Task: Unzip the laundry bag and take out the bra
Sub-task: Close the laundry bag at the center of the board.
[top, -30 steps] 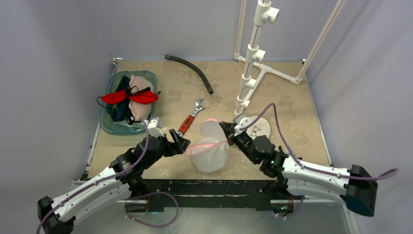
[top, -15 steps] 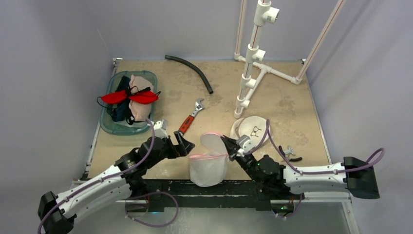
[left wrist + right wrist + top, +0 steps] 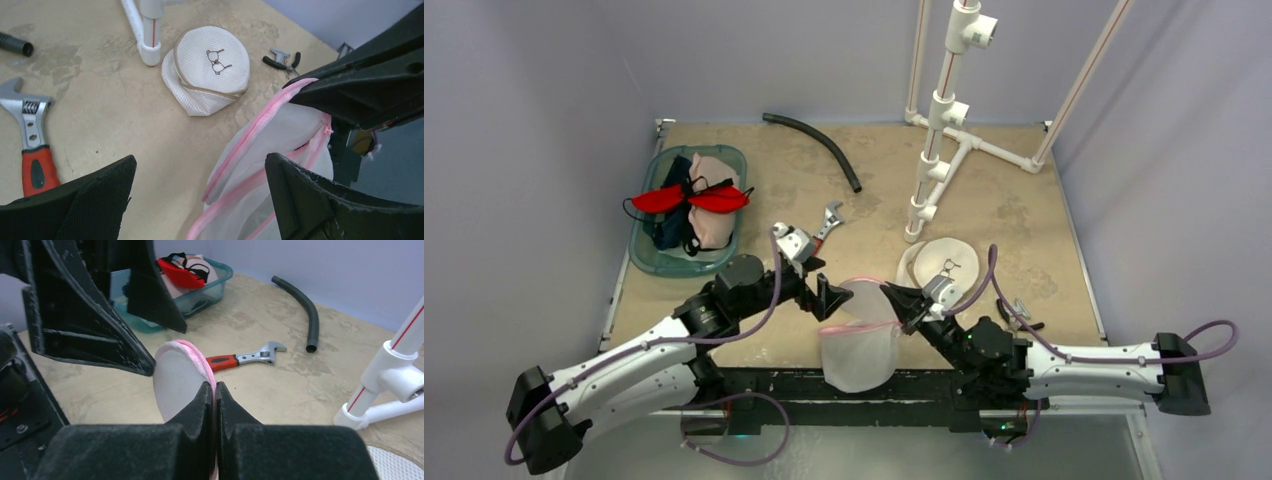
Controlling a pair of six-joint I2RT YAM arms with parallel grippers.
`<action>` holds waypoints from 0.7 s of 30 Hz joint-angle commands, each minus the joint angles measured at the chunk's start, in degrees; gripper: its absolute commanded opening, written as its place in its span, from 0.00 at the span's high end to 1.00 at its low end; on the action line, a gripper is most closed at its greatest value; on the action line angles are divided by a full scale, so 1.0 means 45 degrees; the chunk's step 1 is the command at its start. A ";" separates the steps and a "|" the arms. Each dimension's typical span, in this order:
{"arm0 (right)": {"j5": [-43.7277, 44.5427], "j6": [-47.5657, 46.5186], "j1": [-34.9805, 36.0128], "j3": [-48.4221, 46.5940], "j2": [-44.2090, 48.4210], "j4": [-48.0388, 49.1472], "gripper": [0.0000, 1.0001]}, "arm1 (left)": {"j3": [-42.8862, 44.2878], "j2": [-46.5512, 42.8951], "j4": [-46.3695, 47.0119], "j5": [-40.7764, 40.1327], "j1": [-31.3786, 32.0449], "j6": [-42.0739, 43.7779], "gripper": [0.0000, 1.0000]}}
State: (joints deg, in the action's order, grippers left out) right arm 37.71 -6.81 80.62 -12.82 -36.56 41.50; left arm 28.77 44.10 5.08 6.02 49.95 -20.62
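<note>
**A:** Where did we find the laundry bag?

**B:** We saw the laundry bag (image 3: 859,345), white mesh with a pink zip (image 3: 260,122), hanging from the right gripper (image 3: 890,296) over the near edge of the table (image 3: 1004,190).

**A:** How did that pincer stand?

**B:** Pressed together on the zip trim at the bag's rim. In the right wrist view we saw the pink edge pinched between its two fingers (image 3: 200,405).

**A:** And the left gripper?

**B:** We found the left gripper (image 3: 834,297) spread wide and holding nothing, just beside the bag's raised flap, on the side away from the right one.

**A:** Did we see the bra?

**B:** We could not tell. The zip lines parted near the top, but the mesh hid whatever lay inside.

**A:** What else lay about?

**B:** We noted a round mesh pouch (image 3: 946,262) behind the right gripper, pliers (image 3: 1022,315) to its right, a red-handled wrench (image 3: 816,240) behind the left gripper, and a teal bin (image 3: 639,255) of garments at the far left.
</note>
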 commanded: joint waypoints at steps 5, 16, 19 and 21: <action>-0.0982 0.0511 0.0044 -0.0624 0.0671 -0.0776 1.00 | 0.1943 0.2712 0.0125 0.3892 0.0012 0.4517 0.06; -0.0524 0.1312 0.0053 -0.1088 0.1722 -0.1625 0.69 | 0.2836 0.2406 0.0056 0.2772 0.0025 0.5632 1.00; 0.0351 0.2669 0.0052 -0.2056 0.1669 -0.2878 0.05 | 0.3840 0.2273 -0.0050 0.1322 0.0017 0.6379 1.00; 0.0826 0.3398 0.0053 -0.2747 0.1723 -0.3703 0.02 | 0.4346 0.2229 0.0145 0.0374 0.0032 0.6906 1.00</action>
State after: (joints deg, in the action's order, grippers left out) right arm 35.81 0.82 80.62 -17.82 -29.80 30.26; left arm 41.30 56.38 2.72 17.15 50.26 4.14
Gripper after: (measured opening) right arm 0.929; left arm 0.013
